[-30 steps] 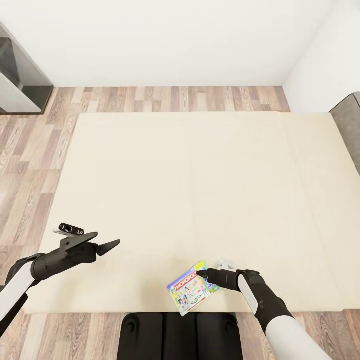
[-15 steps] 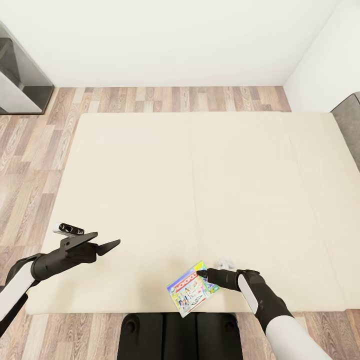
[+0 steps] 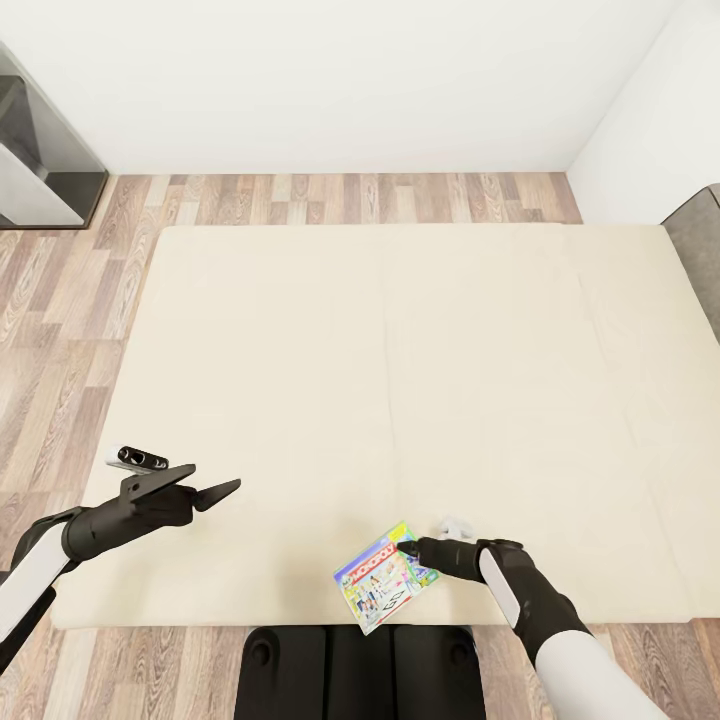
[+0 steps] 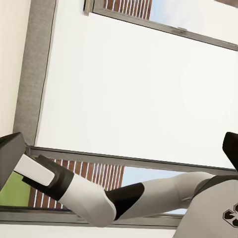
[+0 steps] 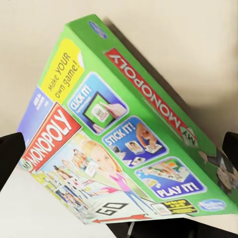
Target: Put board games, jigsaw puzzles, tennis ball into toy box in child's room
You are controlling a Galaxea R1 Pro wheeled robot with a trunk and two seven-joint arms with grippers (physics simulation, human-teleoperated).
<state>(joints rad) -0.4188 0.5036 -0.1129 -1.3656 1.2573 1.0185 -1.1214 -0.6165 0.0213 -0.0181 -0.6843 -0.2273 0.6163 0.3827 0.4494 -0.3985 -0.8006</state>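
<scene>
One of the board games, the Monopoly box [image 3: 384, 578], lies at the front edge of the cream bed [image 3: 400, 350], one corner reaching over the edge. My right gripper [image 3: 404, 547] is at the box's far right corner. In the right wrist view the green box [image 5: 119, 134] spans the gap between the two fingertips [image 5: 10, 158], which stand wide apart, so the gripper is open. My left gripper [image 3: 208, 486] hangs open over the bed's front left part with nothing between its fingers. The toy box, the table, the jigsaw puzzles and the tennis ball are out of view.
A dark cabinet [image 3: 40, 150] stands at the back left and a grey piece of furniture [image 3: 700, 250] at the right edge. Wood floor [image 3: 60, 330] borders the bed's left side and far end. My dark base [image 3: 360, 670] is against the bed's front.
My right forearm has shifted very slightly to the right. The Monopoly box and the left arm have not moved.
</scene>
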